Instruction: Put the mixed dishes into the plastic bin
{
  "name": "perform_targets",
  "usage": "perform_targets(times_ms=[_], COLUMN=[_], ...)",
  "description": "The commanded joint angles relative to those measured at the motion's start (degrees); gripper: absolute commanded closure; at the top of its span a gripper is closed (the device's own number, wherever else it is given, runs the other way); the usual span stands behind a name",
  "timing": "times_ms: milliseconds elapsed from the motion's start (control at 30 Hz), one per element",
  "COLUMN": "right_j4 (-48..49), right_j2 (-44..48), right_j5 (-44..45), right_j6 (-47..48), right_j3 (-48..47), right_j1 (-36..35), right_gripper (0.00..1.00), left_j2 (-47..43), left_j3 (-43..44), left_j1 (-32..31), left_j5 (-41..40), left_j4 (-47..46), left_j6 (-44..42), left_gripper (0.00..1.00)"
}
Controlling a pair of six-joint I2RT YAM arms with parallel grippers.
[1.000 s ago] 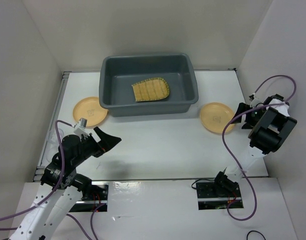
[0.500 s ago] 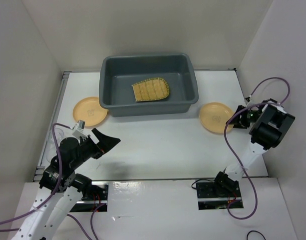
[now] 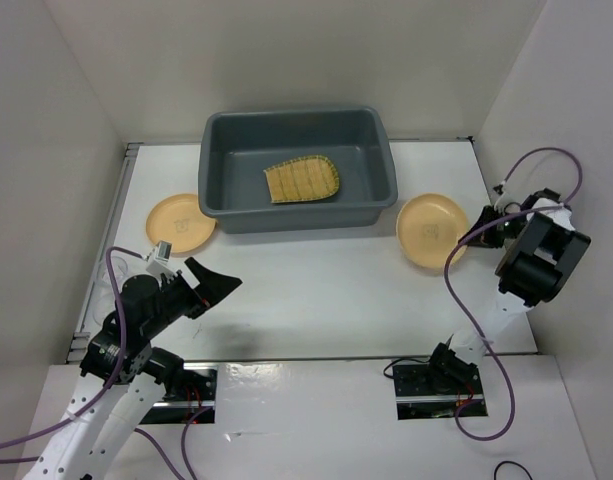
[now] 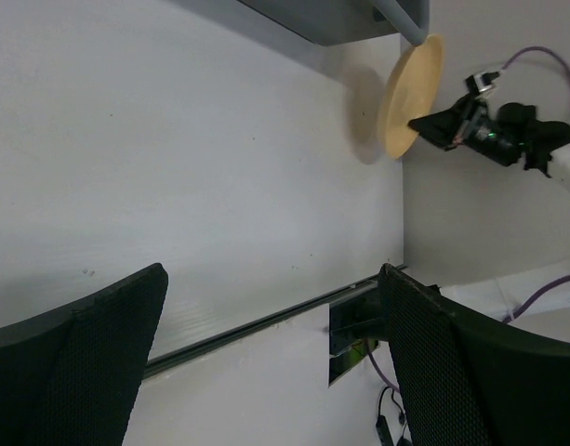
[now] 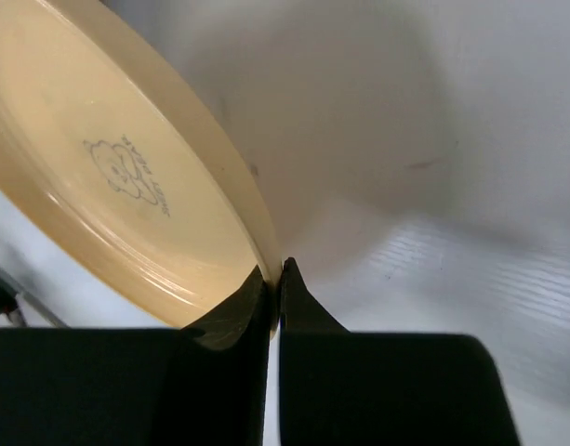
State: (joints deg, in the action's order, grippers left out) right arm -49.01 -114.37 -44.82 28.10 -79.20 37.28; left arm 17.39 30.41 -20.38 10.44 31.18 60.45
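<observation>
The dark grey plastic bin (image 3: pixel 286 215) stands at the back middle with the woven yellow bamboo tray (image 3: pixel 302 181) lying flat inside. One pale-orange plate (image 3: pixel 181 222) lies on the table by the bin's left front corner. Right of the bin, my right gripper (image 3: pixel 472 230) is shut on the rim of the other plate (image 3: pixel 431 230). The wrist view shows its jaws (image 5: pixel 275 279) pinching that plate's edge (image 5: pixel 126 186). In the left wrist view this plate (image 4: pixel 410 93) is tilted on edge above its shadow. My left gripper (image 3: pixel 218 282) hangs open and empty over the near left table (image 4: pixel 275 362).
White walls close in the table on the left, back and right. A dark seam (image 4: pixel 266 325) marks the table's near edge. Both arm bases and loose purple cables (image 3: pixel 466 300) sit at the front. The bin's corner (image 4: pixel 396 14) is close to the held plate.
My right gripper has closed on the right plate's rim, and the plate has tipped up and shifted slightly left towards the bin. The left arm has barely moved.
</observation>
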Motion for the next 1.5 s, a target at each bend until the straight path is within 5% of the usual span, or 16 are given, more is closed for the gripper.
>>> perform_targets(times_ms=[0,233,533,800,1067,1467], right_j4=[-0.46,-1.61,-2.58,0.23,0.85,1.55], right_j2=[12.23,17.42,5.66,-5.33,-24.29,-37.15], right_j5=[-4.31,-11.07,-10.30,-0.98,6.15,9.31], right_j6=[-3.13,-8.84,-21.85,-19.41,-19.31,-18.43], right_j3=[-9.47,-28.87,-51.12,-54.38,-71.41,-77.60], right_j1=[0.78,-0.28,-26.79,-45.08,-48.88,-49.49], right_gripper=[1.00,1.00,1.00,1.00,1.00,1.00], left_j2=[-0.60,-0.52,2.47,10.03,15.64,31.22], left_j3=[-0.97,-0.97,0.69,5.18,7.03,13.44], left_j1=[0.25,0.25,0.25,0.25,0.25,2.36], left_j5=[1.08,1.08,-2.35,-3.49,-5.43,-3.93], left_j4=[-2.35,-2.88,-4.46,-3.84,-4.98,-7.80], left_j6=[0.99,0.46,-2.43,-8.32,-12.09,-16.41], left_gripper=[0.00,0.00,0.00,0.00,0.00,0.00])
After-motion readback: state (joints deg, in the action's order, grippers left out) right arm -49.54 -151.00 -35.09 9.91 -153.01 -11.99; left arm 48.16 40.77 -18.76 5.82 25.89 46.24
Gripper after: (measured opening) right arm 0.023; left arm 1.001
